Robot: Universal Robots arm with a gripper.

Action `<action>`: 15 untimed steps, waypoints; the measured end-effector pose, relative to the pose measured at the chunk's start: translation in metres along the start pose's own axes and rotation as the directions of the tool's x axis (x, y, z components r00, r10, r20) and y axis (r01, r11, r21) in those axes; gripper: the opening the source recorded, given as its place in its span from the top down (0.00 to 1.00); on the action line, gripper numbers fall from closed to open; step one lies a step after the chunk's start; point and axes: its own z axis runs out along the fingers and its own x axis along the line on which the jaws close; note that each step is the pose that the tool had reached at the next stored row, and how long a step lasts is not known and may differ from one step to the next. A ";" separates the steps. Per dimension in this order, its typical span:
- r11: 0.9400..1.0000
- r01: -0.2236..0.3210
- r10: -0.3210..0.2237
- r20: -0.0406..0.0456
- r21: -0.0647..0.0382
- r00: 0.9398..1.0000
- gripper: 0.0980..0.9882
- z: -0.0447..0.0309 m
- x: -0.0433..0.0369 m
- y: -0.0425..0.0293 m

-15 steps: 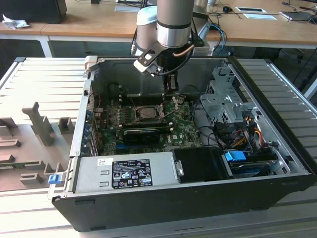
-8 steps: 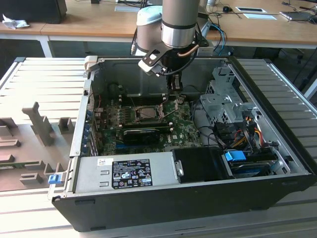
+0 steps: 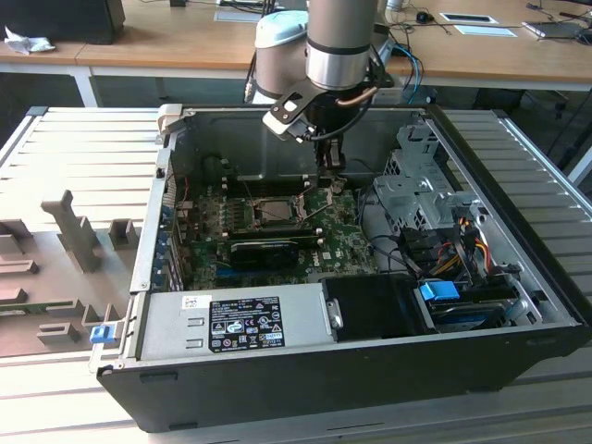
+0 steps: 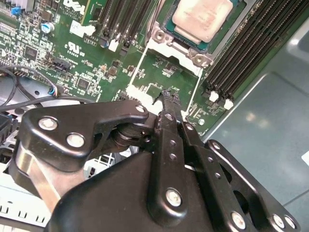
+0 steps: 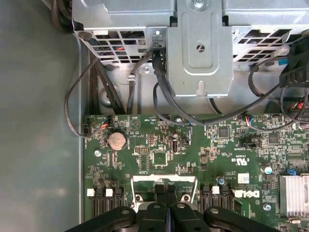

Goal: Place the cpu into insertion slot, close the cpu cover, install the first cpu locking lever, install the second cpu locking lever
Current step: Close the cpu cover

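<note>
Your pincer (image 4: 166,99), closed together and empty, hovers just beside the insertion slot (image 4: 178,48), where the cpu (image 4: 200,17) lies seated; covering and locking appear left to do

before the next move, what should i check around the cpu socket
1. Pale silvery square cpu seated in the silver-rimmed square insertion slot: ok.
2. Thin silver cpu cover frame shut flat: not yet.
3. Two cpu locking levers latched: not yet.
4. Black gripper shut with nothing between its fingers: ok.
5. Gripper over the green circuit board beside the slot, clear of the cpu: ok.
</note>
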 end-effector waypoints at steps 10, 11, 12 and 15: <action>1.000 0.007 -0.007 0.000 0.000 1.000 0.99 0.0012 0.0002 0.0126; 1.000 0.010 -0.010 0.000 0.000 1.000 0.99 0.0015 0.0003 0.0147; 1.000 0.011 -0.011 0.000 0.000 1.000 0.99 0.0019 0.0004 0.0174; 1.000 0.016 -0.016 -0.001 0.000 1.000 0.99 0.0038 0.0012 0.0249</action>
